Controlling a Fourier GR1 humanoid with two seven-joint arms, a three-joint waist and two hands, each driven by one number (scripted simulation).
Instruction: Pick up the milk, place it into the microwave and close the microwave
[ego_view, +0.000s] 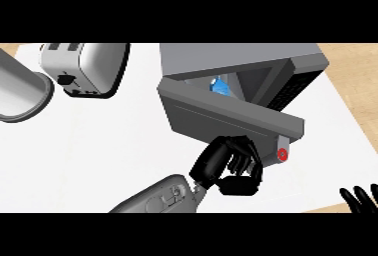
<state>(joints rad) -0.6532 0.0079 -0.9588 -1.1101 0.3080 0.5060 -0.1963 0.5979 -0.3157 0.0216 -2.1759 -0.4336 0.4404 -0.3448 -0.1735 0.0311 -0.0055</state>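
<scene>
Nearest, at the lower right edge, the right robot hand (359, 198) rests with its fingers up and spread, holding nothing. Left of it the left forearm (159, 197) runs up from the near edge to the left robot hand (230, 167), which sits against the outer face of the microwave door (221, 112), low and close to its free end — fingers bent over toward the panel, nothing enclosed in them; whether they press flat or hook the lower edge I cannot tell.

The door stands partly swung in, a wedge of opening left between it and the microwave (251, 62). Through that gap shows the milk (220, 86): a small blue and white shape inside the cavity, toward its left side, mostly hidden by the door's top edge. It seems to be a carton, though whether it stands upright or lies tipped cannot be made out.

The risks, as I judge them: the hand bears on the door near its free end, so a push that slides off along the panel could slip past the edge and leave the door ajar. If the milk sits too close to the opening, the closing door might strike it — and stop short. A hard shove could also shift the whole microwave across the white bench (103, 150), toward the toaster (85, 67) and the grey cylinder (22, 95) at far left.
</scene>
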